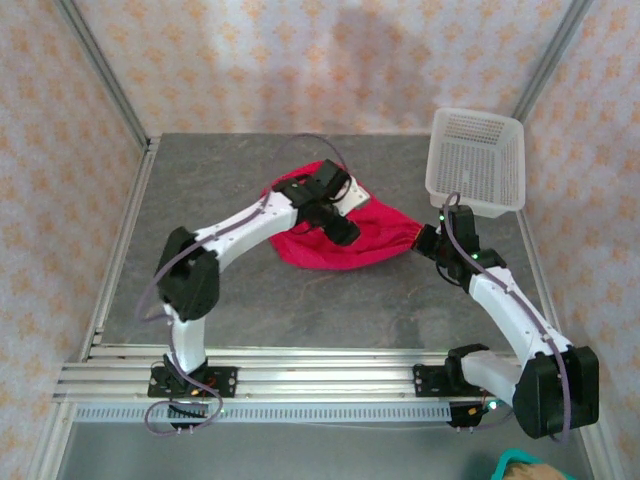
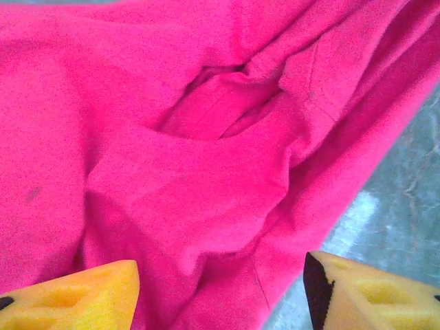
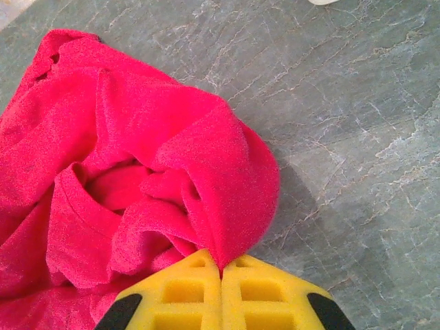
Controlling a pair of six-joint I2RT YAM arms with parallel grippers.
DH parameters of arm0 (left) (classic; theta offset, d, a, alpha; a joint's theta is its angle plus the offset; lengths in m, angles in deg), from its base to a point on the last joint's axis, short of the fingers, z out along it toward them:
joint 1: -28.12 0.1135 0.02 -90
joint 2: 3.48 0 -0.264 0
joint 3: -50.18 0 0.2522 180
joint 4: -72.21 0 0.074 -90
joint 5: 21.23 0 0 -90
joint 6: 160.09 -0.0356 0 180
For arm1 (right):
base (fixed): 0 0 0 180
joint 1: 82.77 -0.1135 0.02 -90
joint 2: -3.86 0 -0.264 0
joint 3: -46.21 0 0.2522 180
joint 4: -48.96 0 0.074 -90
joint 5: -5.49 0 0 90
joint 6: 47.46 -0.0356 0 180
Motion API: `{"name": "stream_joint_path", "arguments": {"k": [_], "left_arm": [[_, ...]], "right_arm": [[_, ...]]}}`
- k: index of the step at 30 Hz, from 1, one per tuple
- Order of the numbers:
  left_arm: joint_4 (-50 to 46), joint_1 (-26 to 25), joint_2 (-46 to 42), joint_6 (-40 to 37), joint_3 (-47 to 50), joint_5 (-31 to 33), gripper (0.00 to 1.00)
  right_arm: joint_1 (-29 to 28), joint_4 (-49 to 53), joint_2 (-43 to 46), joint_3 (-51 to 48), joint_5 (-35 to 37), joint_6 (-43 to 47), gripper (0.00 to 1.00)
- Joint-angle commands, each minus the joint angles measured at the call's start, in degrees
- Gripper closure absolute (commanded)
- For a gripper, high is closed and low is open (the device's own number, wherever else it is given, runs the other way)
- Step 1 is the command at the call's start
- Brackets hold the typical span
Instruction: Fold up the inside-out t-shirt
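Red-pink soft-fabric short-sleeved t-shirt [image 1: 345, 250], bunched in a rumpled heap between the two claws, nothing folded yet. Found the right claw [image 1: 427, 240] pressed together on a fold at the heap's near-right edge, yellow foam pads [image 3: 182, 292] meeting with cloth nipped in the seam. Could not tell sleeve from hem in that pinch. Found the left claw [image 1: 338, 228] hanging over the heap's middle, pads apart, wrinkled cloth directly beneath and nothing caught between.

Judged the step in hand as spreading the garment flat before any fold. Judged best: to keep the right pinch firm, to bring the left claw down onto a single hem or seam edge rather than a thick wad, then to draw both claws apart low over the surface, sliding the layers out without twisting them. Risk noted of grabbing two layers at once and dragging the whole heap.

Under both claws, grey stone-patterned tabletop [image 1: 250, 300]. Beyond the right claw, at the far corner, white plastic mesh basket [image 1: 478, 160], apart from the cloth. All around, pale walls with small orange motifs [image 1: 300, 60]; behind the claws, at the arm bases, ribbed aluminium rail [image 1: 300, 380].
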Motion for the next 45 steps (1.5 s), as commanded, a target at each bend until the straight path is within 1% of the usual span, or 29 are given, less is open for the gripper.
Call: {"name": "stream_joint_path", "arguments": {"k": [1,5,7,10,11,12,14,15,22,27,29,32,33,34,36,37,38,39,40,41,45], "left_arm": [[-6.86,-0.55,4.98,-8.62,-2.67,3.42,0.35],[-7.18,-1.8,7.5,-9.81,-3.9,4.91,0.32],[-7.14,-2.34,8.9,-10.53,-4.14,6.94,0.31],[-6.13,-3.0,10.68,-11.07,-4.46,9.82,0.31],[-5.53,-3.16,10.92,-11.16,-4.48,10.35,0.34],[-5.11,-3.18,11.01,-11.25,-4.55,10.37,0.39],[-5.61,-3.18,11.26,-11.16,-5.78,10.24,0.56],[-6.07,-3.18,11.29,-11.03,-6.64,10.27,0.58],[-7.6,-2.87,11.75,-11.69,-9.62,10.98,0.56],[-10.04,-2.74,13.9,-11.52,-10.93,9.55,0.64],[-9.89,-2.72,13.85,-11.18,-10.29,8.95,0.61],[-9.54,-2.8,13.58,-10.81,-9.16,7.93,0.5],[-9.28,-2.82,13.41,-10.65,-8.65,7.51,0.48],[-8.93,-2.83,13.23,-10.4,-8.12,7.04,0.46],[-8.14,-2.83,12.96,-10.03,-7.11,6.26,0.46],[-7.77,-2.83,12.95,-9.94,-6.77,6.03,0.54],[-7.64,-2.75,13.1,-9.84,-6.78,5.77,0.68],[-7.75,-2.61,13.26,-9.68,-7.14,5.71,0.78],[-8.13,-2.42,13.51,-9.45,-7.96,5.79,0.93],[-8.94,-2.11,13.71,-9.23,-9.22,5.84,1.0],[-13.04,-0.43,13.13,-6.14,-16.96,8.09,1.0]], "right_arm": [[0.48,1.62,1.61,1.65,0.28,1.81,1.0],[0.74,2.05,1.93,1.81,0.71,2.49,1.0],[0.92,2.16,1.88,2.07,0.43,2.67,1.0],[1.04,2.22,1.88,2.34,0.1,2.68,1.0],[1.03,2.17,1.82,2.42,-0.05,2.68,1.0],[1.05,2.24,1.8,2.51,-0.18,2.64,1.0],[1.01,2.29,1.88,2.69,-0.64,2.75,1.0],[1.01,2.38,1.85,2.69,-0.8,2.81,1.0],[1.06,2.11,1.86,2.12,-1.66,2.5,1.0],[1.08,3.19,2.41,2.59,-0.98,3.1,1.0],[1.12,3.21,2.41,2.57,-0.88,3.21,1.0],[1.1,2.93,2.28,2.38,-0.87,3.1,1.0],[1.1,2.78,2.24,2.35,-0.97,3.06,1.0],[1.1,2.69,2.15,2.27,-0.96,2.99,1.0],[1.15,2.48,2.02,2.16,-0.98,2.86,1.0],[1.11,2.36,1.97,2.08,-0.96,2.85,1.0],[1.12,2.34,1.97,2.07,-0.97,2.79,1.0],[1.1,2.25,1.89,2.03,-0.97,2.83,1.0],[1.14,2.17,1.89,1.9,-0.88,2.87,1.0],[1.1,2.2,1.88,1.77,-0.63,3.01,1.0],[1.14,2.0,1.36,1.26,1.75,3.73,1.0]]}}
